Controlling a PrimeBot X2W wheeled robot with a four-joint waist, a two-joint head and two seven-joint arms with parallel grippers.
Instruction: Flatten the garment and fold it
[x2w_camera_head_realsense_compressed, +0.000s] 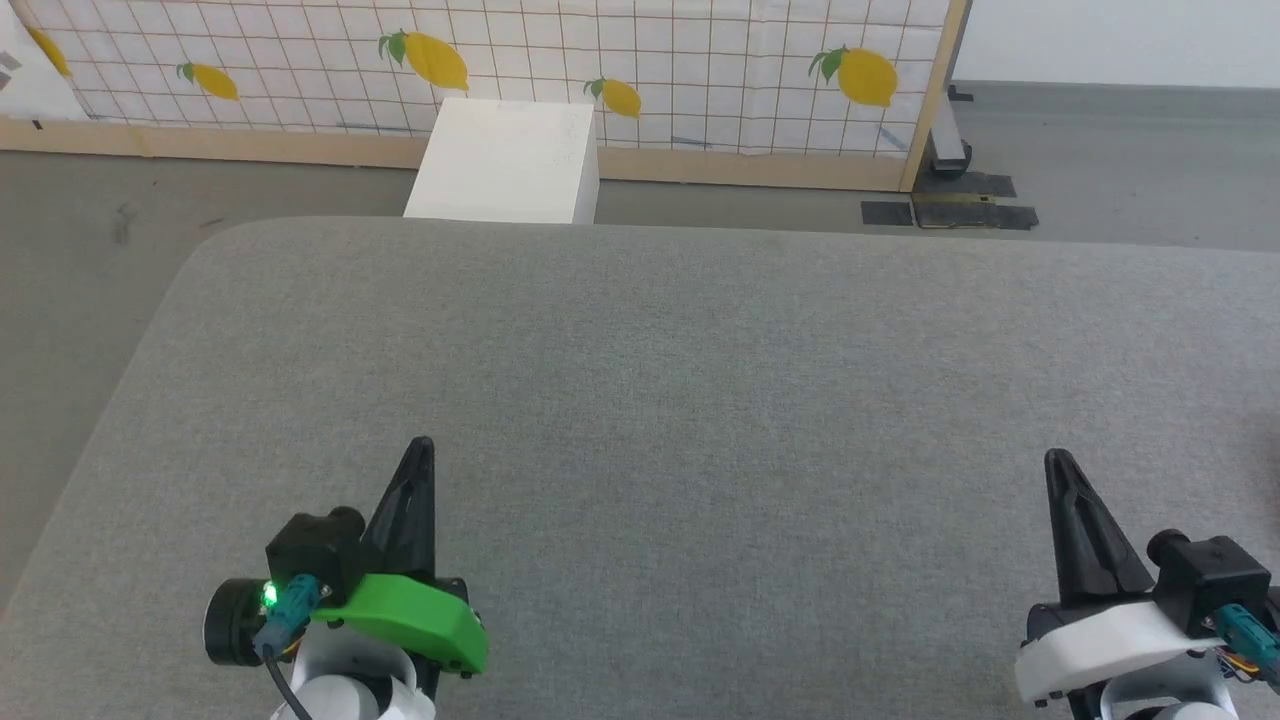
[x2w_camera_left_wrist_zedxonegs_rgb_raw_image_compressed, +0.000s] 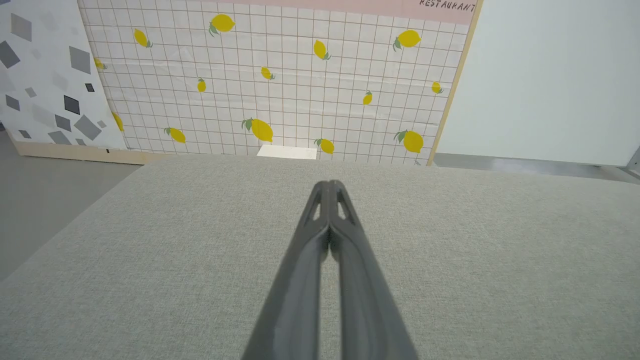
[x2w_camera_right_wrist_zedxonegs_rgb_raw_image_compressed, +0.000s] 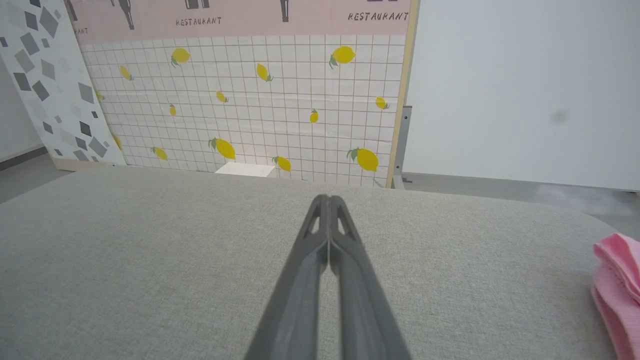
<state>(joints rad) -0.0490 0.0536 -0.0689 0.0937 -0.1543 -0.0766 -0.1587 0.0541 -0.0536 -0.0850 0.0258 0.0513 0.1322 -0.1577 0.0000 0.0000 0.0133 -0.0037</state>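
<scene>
Left gripper (x2w_camera_head_realsense_compressed: 420, 445) and right gripper (x2w_camera_head_realsense_compressed: 1056, 456), both clenched empty, above grey cushion (x2w_camera_head_realsense_compressed: 700, 380) (lemon-print panel (x2w_camera_head_realsense_compressed: 700, 60) behind); garment (x2w_camera_right_wrist_zedxonegs_rgb_raw_image_compressed: 617, 290) near its edge.

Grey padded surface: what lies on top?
A bunched pink garment lies at the right end of the padded surface, cut off by the frame; anything beneath it is hidden.

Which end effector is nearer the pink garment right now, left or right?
Right. The pink garment lies bunched on the grey fabric surface to the right of the right end effector; the left end effector is farther off, across the surface to the left.
</scene>
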